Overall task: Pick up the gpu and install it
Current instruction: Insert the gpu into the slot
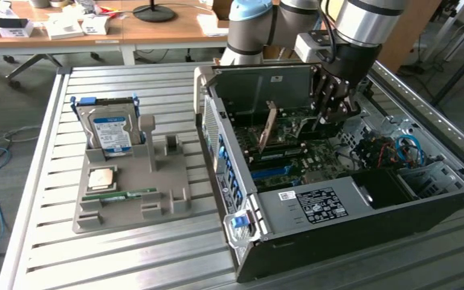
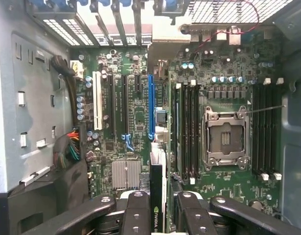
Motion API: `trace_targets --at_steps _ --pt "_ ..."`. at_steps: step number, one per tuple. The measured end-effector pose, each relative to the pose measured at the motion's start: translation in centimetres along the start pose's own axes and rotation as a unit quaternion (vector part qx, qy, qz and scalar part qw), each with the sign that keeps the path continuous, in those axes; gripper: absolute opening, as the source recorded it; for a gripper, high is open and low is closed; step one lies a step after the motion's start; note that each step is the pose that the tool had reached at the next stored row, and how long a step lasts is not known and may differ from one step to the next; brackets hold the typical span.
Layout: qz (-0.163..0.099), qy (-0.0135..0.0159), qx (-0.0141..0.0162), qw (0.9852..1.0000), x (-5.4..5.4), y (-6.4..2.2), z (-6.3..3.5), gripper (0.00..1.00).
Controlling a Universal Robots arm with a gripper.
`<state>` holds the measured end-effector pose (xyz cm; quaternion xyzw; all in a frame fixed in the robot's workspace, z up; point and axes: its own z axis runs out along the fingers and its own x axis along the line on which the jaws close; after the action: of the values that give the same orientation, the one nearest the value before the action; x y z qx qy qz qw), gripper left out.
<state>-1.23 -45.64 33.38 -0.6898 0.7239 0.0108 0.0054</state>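
While one tool (image 2: 161, 198) clamps it, one gpu (image 2: 157, 178) stands edge-on.

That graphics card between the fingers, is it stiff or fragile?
Probably stiff: the graphics card stands straight, edge-on, between the fingers. Likely sturdy for its length, since it looks like a board with a black cover.

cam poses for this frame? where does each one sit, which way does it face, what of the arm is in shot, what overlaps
Exterior view: off the arm, raised, looking down across the slatted table at the open PC case and the parts holder; the arm and gripper enter the case from above.
Wrist view: on the wrist, looking along the fingers at the motherboard; they clamp the gpu edge-on.
Shared: case interior, motherboard, gripper.
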Motion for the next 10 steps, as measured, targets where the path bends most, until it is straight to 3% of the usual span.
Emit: trace_targets --at_steps 10 --pt "0.0 0.0 0.0001 1.0 0.02 0.08 0.65 0.26"
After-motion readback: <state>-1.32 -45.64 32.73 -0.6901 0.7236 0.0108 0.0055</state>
